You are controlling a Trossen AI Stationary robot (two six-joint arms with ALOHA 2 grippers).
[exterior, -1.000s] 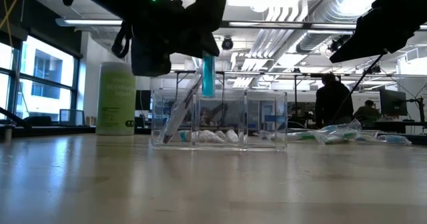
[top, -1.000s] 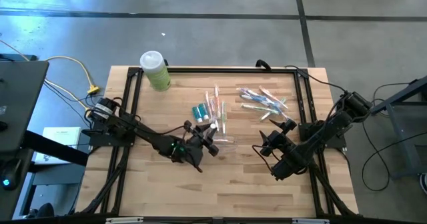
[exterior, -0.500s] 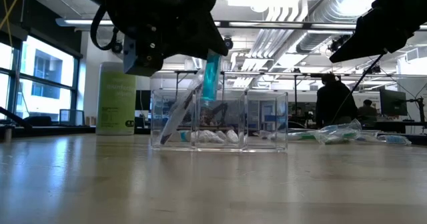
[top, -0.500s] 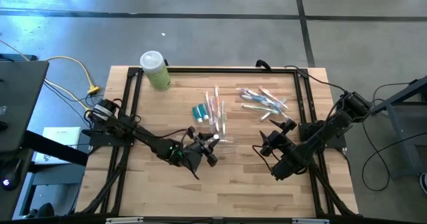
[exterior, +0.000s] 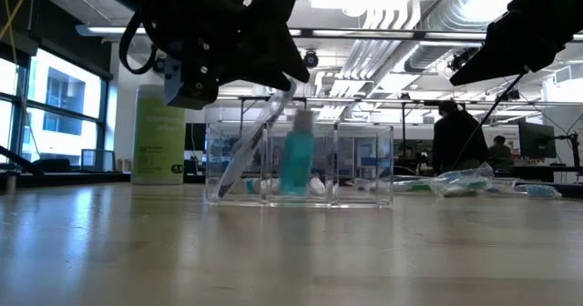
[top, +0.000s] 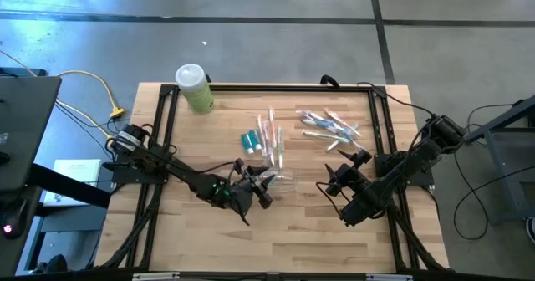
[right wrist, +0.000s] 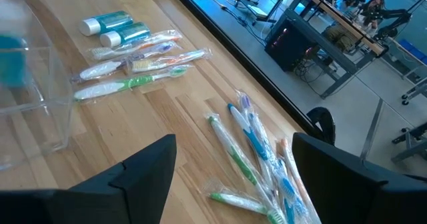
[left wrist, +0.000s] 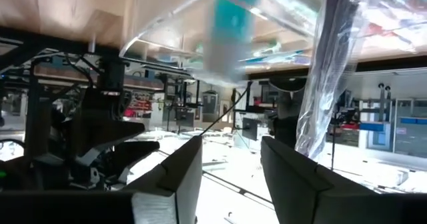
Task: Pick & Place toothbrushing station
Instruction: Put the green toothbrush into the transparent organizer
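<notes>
Left pincer (exterior: 273, 65) above the organizer (exterior: 299, 165), mid-tabletop.
Its fingers stood apart, holding nothing; a teal tube (exterior: 296, 160) sat inside the organizer.

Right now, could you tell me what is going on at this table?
The left pincer has just let go of a teal toothpaste tube, which now sits in the middle compartment of the clear organizer; its fingers stand open above it. The right pincer waits open, off to the side. More wrapped toothbrushes and two toothpaste tubes still lie on the table.
</notes>
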